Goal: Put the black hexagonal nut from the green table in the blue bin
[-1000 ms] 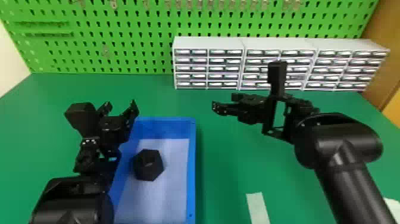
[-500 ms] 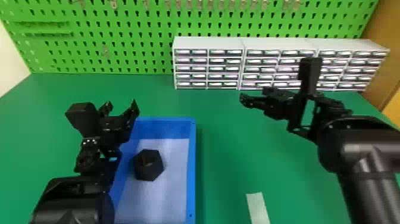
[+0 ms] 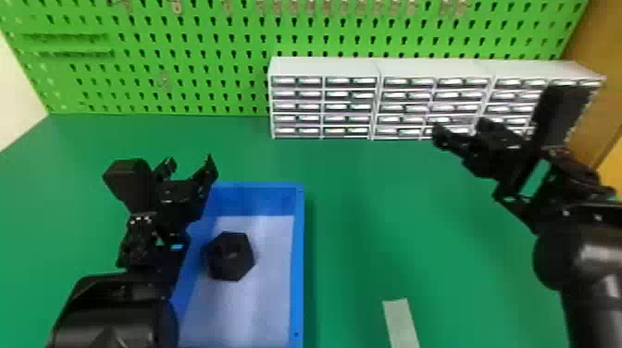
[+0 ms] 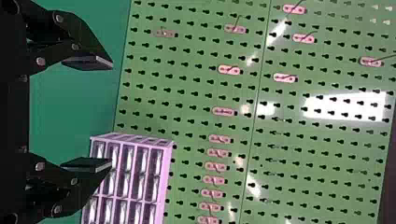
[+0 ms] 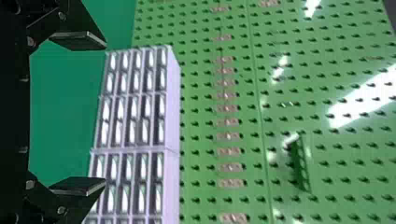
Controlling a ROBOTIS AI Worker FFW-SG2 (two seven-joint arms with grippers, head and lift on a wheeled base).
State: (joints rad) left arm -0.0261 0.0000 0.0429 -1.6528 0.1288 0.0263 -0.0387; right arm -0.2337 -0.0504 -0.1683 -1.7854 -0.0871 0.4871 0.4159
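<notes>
Finishing appears to be in hand on the green desk (image 3: pixel 351 240): beside or over the blue bin (image 3: pixel 297 264), the left jaws are spread wide and empty, as are the right jaws farther off, and with the black hexagonal nut (image 3: pixel 233 270) housed inside, only withdrawal seems called for.

Can read no text, label, brand, number or sign anywhere. Cannot tell whether the drawer fronts (image 3: pixel 349 106) bear any lettering, being too small and blurred to make out.
</notes>
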